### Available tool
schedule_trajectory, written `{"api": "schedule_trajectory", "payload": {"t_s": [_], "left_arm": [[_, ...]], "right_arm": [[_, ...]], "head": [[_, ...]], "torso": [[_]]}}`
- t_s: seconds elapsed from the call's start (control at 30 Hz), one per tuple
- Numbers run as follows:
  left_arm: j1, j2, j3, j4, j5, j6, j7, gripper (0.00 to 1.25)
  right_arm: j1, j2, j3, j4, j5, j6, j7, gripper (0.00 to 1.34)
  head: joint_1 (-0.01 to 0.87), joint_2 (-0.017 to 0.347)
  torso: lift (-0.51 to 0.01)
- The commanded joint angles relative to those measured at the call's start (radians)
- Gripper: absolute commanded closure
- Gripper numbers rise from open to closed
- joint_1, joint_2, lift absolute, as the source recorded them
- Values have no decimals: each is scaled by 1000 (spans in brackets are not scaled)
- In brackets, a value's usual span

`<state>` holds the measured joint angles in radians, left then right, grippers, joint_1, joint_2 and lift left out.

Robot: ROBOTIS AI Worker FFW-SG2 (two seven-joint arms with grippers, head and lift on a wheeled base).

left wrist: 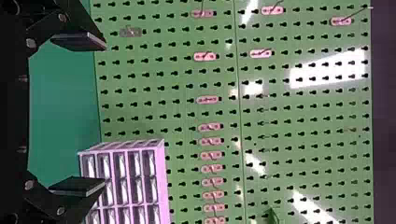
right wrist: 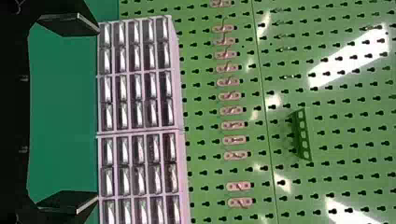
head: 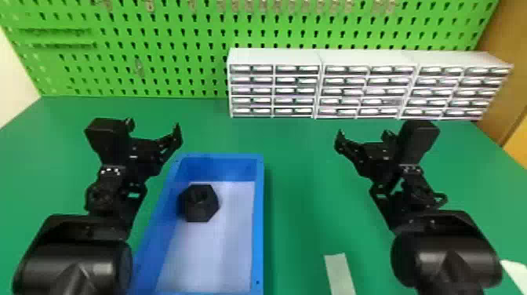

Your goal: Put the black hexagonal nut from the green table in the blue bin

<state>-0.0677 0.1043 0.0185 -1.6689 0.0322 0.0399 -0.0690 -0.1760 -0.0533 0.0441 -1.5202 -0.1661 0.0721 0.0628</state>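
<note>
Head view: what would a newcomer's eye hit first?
Probably the black hexagonal nut, dark against the pale floor of the blue bin, in its far part near the left wall. Then the open left tool and right tool, raised either side of centre. Behind, white drawer cabinets line the green table's back.

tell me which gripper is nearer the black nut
The left gripper: it hangs by the far left corner of the blue bin that holds the nut; the right gripper is well off to the bin's right.
</note>
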Motion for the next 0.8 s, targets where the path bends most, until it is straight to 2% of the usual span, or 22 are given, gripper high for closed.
{"api": "schedule_trajectory", "payload": {"t_s": [0.0,0.77], "left_arm": [[-1,0,0,0,0,0,0,242],[-4,0,-5,0,3,0,0,242]], "right_arm": [[0,0,3,2,0,0,0,67],[-2,3,-1,3,-4,0,0,67]], "head": [[686,52],[686,52]], "torso": [[-97],[-97]]}}
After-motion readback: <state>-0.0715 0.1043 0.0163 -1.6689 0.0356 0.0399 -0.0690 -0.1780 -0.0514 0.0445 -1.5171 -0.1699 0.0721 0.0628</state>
